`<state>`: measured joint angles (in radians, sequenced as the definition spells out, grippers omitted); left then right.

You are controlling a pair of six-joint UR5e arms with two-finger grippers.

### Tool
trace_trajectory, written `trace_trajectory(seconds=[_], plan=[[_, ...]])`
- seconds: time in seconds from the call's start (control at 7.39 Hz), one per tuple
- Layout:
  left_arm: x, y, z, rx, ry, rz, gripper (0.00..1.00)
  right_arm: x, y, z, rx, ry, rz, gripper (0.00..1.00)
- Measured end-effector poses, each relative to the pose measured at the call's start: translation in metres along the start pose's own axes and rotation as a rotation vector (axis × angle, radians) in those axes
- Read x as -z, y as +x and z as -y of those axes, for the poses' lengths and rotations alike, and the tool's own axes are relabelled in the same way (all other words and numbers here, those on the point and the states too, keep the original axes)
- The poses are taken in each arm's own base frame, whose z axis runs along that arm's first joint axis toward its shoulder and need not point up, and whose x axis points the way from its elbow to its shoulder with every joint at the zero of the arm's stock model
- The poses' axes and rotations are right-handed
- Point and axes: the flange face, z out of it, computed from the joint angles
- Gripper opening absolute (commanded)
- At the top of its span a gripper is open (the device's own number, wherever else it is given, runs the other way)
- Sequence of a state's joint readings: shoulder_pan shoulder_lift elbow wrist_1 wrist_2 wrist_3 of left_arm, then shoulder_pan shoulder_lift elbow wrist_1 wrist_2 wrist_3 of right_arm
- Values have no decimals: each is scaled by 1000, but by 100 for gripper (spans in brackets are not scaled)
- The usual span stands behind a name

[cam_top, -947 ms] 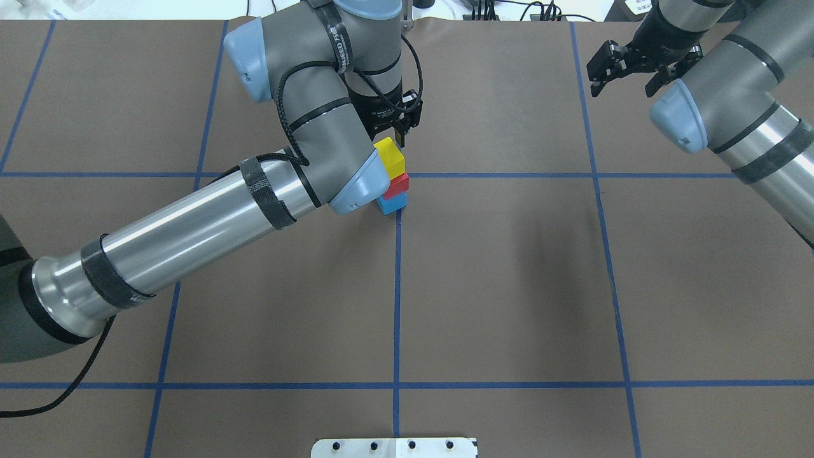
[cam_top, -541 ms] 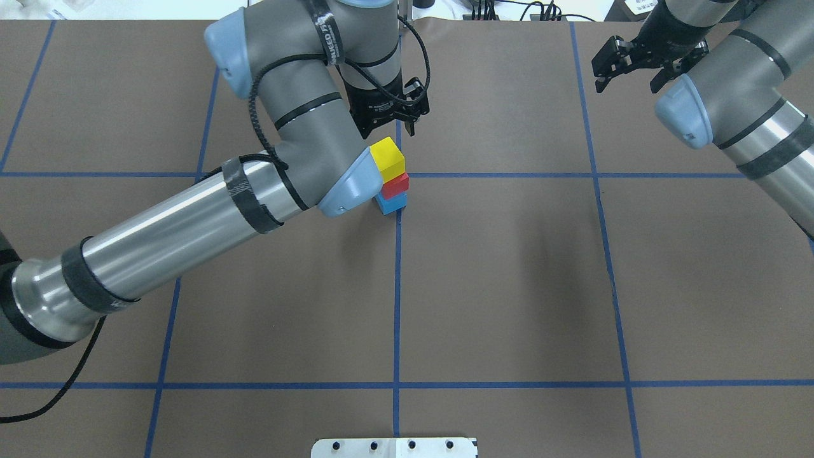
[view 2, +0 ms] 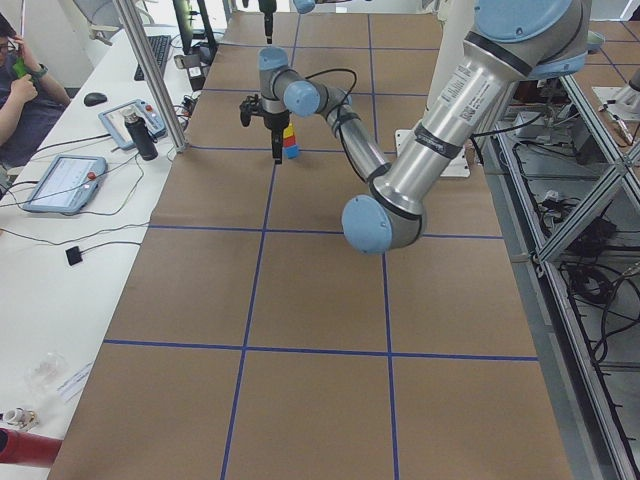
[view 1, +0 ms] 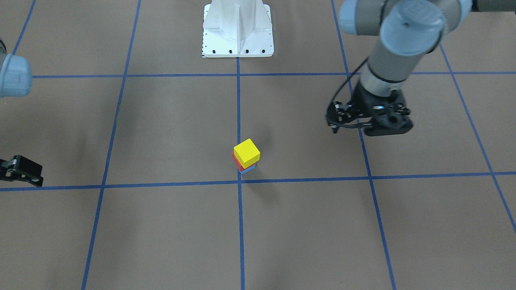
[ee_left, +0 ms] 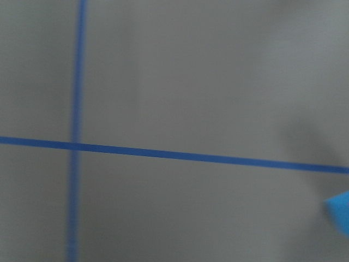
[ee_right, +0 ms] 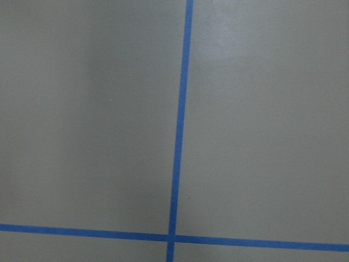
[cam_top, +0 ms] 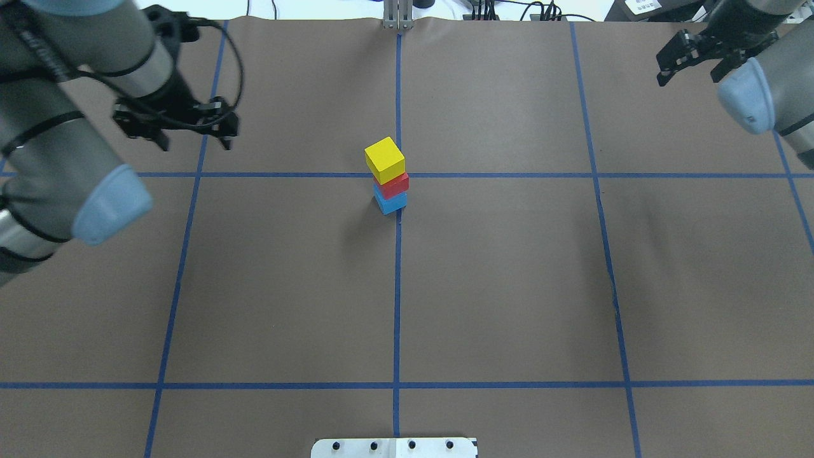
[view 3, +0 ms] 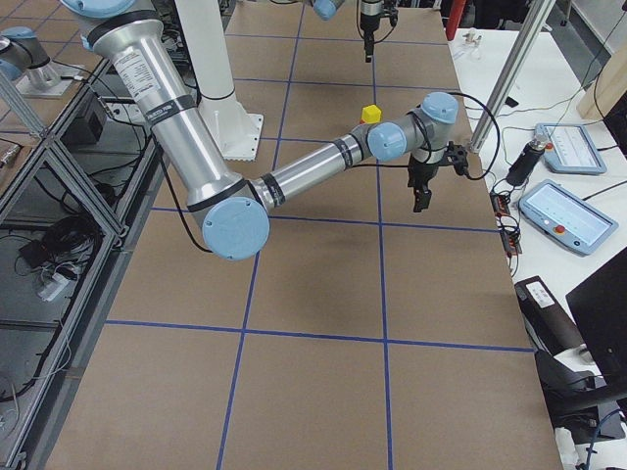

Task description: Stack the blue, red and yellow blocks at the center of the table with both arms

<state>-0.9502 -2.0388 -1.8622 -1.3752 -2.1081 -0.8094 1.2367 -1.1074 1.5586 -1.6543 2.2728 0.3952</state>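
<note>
Pulling back from the stack since the earlier frame, the left gripper (cam_top: 195,141) is now hanging over the far left part of the table (cam_top: 509,286), its jaws spread wide and gripping nothing. The right gripper (cam_top: 688,75) is hanging nearer the far right corner than before, also wide and empty. Well apart from both, the yellow block (cam_top: 385,159) is sitting slightly askew on the red block (cam_top: 395,184), which is resting on the blue block (cam_top: 393,203) near the table's center.

stack on my desk (cam_top: 509,286) centre | blue block (cam_top: 390,203) bottom | red block (cam_top: 394,184) middle | yellow block (cam_top: 385,159) top, twisted slightly | upright
</note>
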Motion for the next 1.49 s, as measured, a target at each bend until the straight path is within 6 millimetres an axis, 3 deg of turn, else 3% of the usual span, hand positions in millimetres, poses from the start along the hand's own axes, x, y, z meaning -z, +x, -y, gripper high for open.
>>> trace_trajectory(seconds=[0.14,0.41,0.54,0.68,0.81,0.95,1.22,1.49], plan=[[-9,-96,-3,-60,22,35,100,0,52,-13,-7,-13,1,99],[-26,-270,-12,-140,1,94,100,1,156,-60,-9,-28,-2,99],[-35,-343,-19,-170,-31,83,100,-1,187,-81,-5,-34,-11,99],[-37,-398,-25,-223,-31,62,100,-6,204,-92,-10,-43,-26,99],[-40,-433,-29,-266,-31,50,100,-8,220,-97,-31,-49,-43,99],[-46,-451,-29,-280,-37,47,100,-1,236,-100,-66,-43,-48,99],[-46,-457,-23,-283,-36,46,100,20,257,-107,-141,-45,-39,99],[-42,-453,-17,-286,-32,45,100,39,257,-114,-190,-67,-34,99]])
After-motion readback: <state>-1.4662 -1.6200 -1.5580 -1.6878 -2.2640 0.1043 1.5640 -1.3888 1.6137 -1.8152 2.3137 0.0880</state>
